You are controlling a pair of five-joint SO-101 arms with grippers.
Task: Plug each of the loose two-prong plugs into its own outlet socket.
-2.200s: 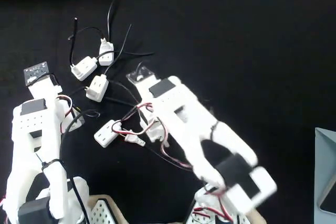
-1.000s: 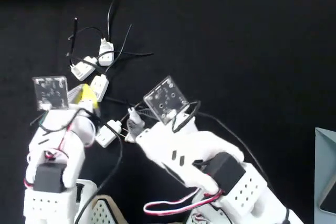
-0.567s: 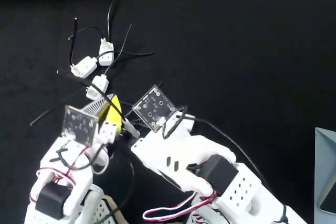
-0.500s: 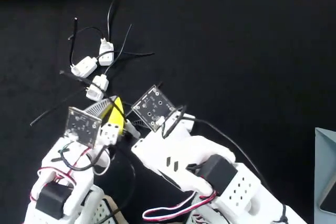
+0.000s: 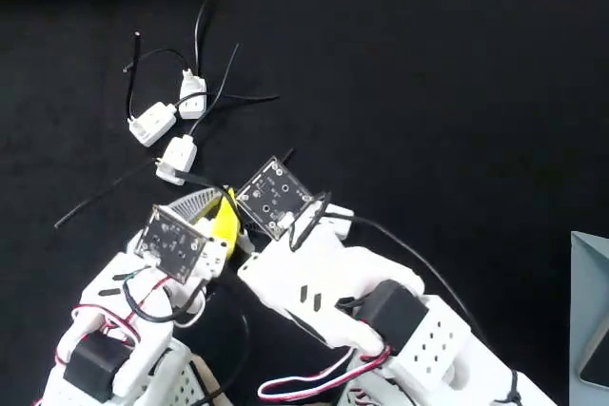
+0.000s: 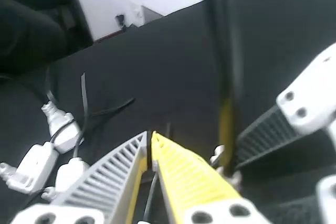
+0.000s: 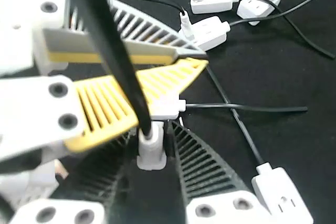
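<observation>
My right gripper is shut on a white two-prong plug, whose thick black cord rises toward the camera. My left gripper, with one grey and one yellow finger, is shut on nothing. Its tips sit just beyond the held plug. A small white piece with a cord lies under the yellow finger. From above, both arms crowd together at the front left, the left gripper beside the right arm. Three white outlet sockets lie farther back.
Another white socket lies close to my right gripper, its cord running under the left gripper's tips. Thin black cables trail over the black table around the sockets. A grey box stands at the right edge.
My left arm has swung right and drawn back beside the right arm. The near socket shifted slightly. The right arm has stayed almost still since half a second ago.
</observation>
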